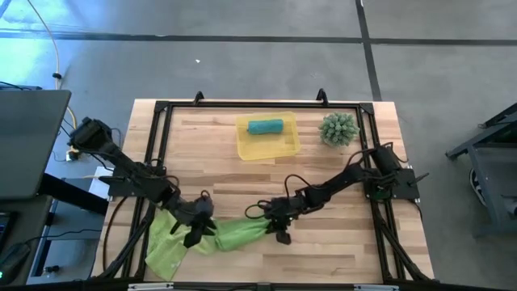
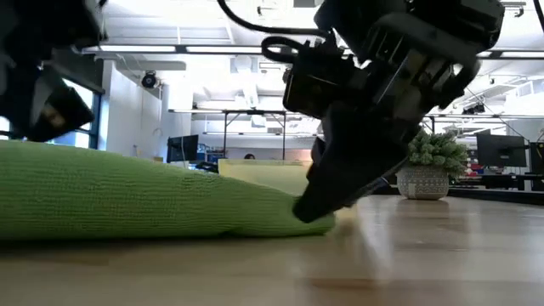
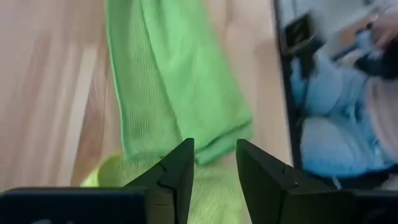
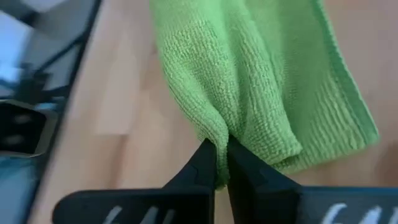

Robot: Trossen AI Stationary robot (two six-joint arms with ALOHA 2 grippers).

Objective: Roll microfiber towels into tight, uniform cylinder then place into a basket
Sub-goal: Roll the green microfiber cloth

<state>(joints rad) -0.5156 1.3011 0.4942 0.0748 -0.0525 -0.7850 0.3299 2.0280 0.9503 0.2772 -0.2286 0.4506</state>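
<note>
Left gripper above lime-green towel (image 1: 234, 234), right gripper (image 4: 222, 163) pinching it, no legible writing

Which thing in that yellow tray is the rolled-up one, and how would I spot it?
Find the wooden table, then the yellow tray near its far edge, beside the spiky green plant. Inside lies the teal rolled towel, a small cylinder, unlike the loose lime-green towel spread at the near edge.
</note>
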